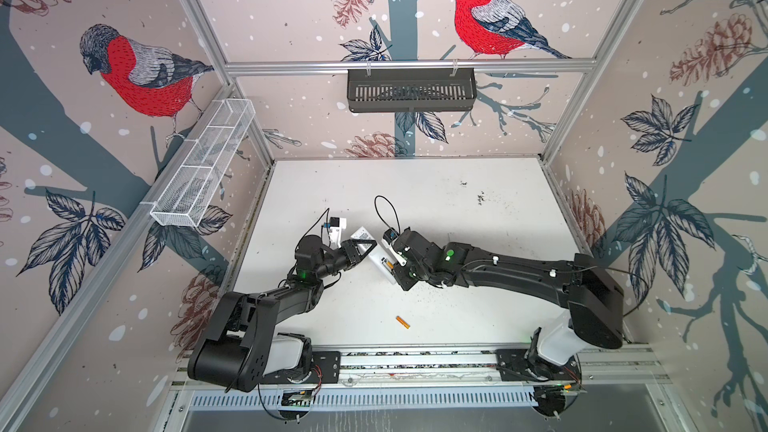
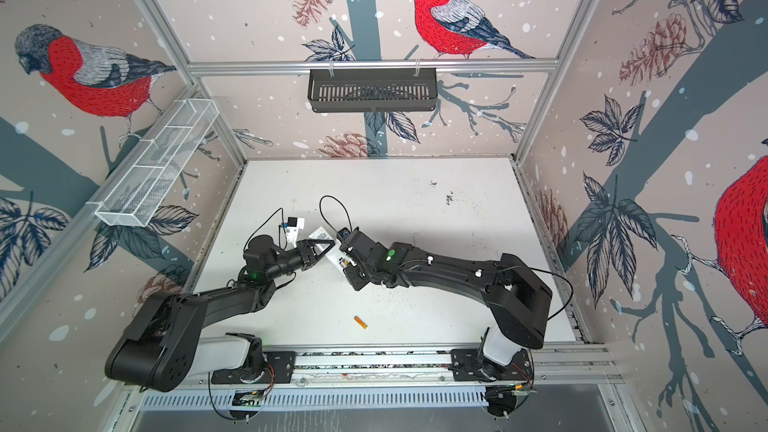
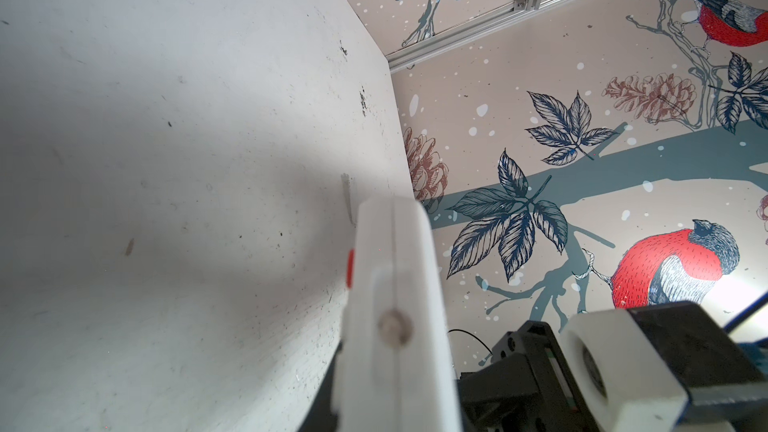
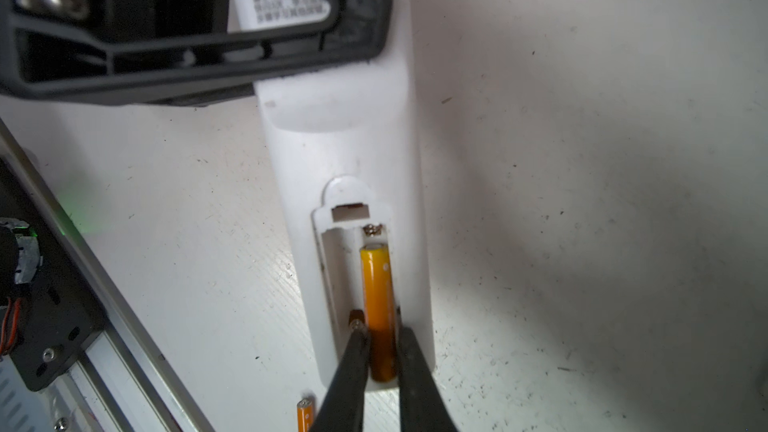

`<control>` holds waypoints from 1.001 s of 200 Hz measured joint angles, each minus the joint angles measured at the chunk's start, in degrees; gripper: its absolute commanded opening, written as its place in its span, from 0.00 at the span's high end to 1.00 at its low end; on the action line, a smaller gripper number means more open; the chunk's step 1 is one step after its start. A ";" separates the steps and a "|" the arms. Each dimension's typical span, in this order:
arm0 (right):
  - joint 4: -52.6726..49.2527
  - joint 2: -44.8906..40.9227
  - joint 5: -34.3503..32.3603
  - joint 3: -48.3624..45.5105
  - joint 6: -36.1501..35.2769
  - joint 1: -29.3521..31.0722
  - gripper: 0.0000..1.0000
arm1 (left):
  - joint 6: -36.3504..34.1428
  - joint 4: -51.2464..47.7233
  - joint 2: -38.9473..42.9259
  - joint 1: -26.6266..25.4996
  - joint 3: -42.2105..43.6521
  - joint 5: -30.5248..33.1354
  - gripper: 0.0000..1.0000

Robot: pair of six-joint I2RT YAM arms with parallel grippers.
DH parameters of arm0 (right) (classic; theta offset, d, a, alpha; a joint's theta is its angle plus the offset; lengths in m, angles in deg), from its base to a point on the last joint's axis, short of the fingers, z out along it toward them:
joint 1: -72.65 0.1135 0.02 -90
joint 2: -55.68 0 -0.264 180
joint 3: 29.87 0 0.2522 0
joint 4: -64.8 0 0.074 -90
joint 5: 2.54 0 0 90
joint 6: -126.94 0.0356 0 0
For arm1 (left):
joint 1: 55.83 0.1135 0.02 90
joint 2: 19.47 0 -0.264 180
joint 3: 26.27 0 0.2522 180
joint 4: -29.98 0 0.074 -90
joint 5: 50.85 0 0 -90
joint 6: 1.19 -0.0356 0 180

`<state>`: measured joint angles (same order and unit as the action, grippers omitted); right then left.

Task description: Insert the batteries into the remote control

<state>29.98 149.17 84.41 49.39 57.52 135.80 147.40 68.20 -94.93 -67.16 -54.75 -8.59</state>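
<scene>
- Clamped between right gripper [image 4: 382,328] tips, lying in one slot of remote [image 4: 345,139] bay [image 4: 336,268]: battery [image 4: 376,280].
- Clenched on remote's label end: left gripper [image 1: 362,246].
- Loose on table [image 1: 457,305], well apart from both grippers: second battery [image 1: 402,322].
- Counted: two batteries, one remote.

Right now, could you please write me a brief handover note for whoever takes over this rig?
Left gripper: shut on the remote control, back side up, battery compartment open.
Right gripper: shut on one battery lying in one bay.
Second battery: loose on the table, toward the robot's base.
Done: one battery nearly in.
Left: seat it, release, load the second.
</scene>
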 measured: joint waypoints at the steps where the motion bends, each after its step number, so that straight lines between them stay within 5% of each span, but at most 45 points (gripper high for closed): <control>1: 0.00 0.04 -0.02 0.02 0.00 0.02 0.84 | 0.00 0.00 0.00 0.00 0.02 0.00 1.00; 200: 0.52 4.92 -4.35 3.41 0.39 0.63 0.90 | 1.01 0.22 -1.20 0.46 0.85 2.56 1.00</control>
<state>30.50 154.09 80.06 52.80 57.92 136.44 148.40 68.42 -96.14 -66.70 -53.89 -6.04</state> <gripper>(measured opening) 0.101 0.216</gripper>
